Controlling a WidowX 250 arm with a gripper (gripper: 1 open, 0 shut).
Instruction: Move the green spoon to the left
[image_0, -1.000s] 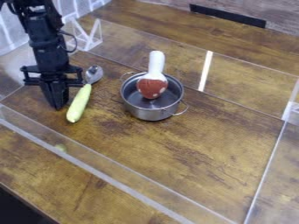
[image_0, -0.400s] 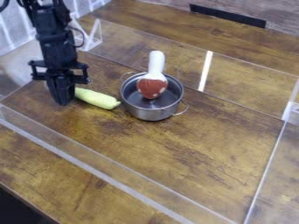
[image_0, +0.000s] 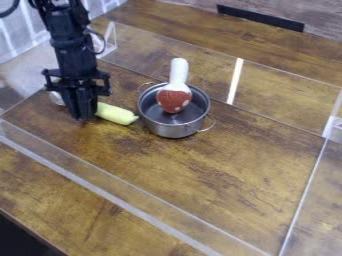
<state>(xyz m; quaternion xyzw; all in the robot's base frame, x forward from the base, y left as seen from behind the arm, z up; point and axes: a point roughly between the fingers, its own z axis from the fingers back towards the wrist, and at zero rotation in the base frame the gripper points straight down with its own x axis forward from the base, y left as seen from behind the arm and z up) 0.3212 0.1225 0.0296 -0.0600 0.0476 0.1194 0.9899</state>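
Note:
The green spoon (image_0: 118, 115) lies on the table just left of the pot, its yellow-green handle pointing right toward the pot. Its middle runs under my gripper (image_0: 84, 112), and the silver bowl is just left of the fingers. The black gripper points straight down over that part, fingertips at table height and close together. Whether they pinch the spoon or only touch it I cannot tell.
A small metal pot (image_0: 175, 112) stands right of the spoon, with a red-headed, white-handled object (image_0: 175, 85) in it. Clear acrylic walls (image_0: 235, 80) fence the wooden table on all sides. The spoon's silver bowl sits just behind the gripper at the left.
The spoon has swung from lying almost upright in the picture to lying flat, handle toward the pot. The gripper has shifted a little to the right along with it.

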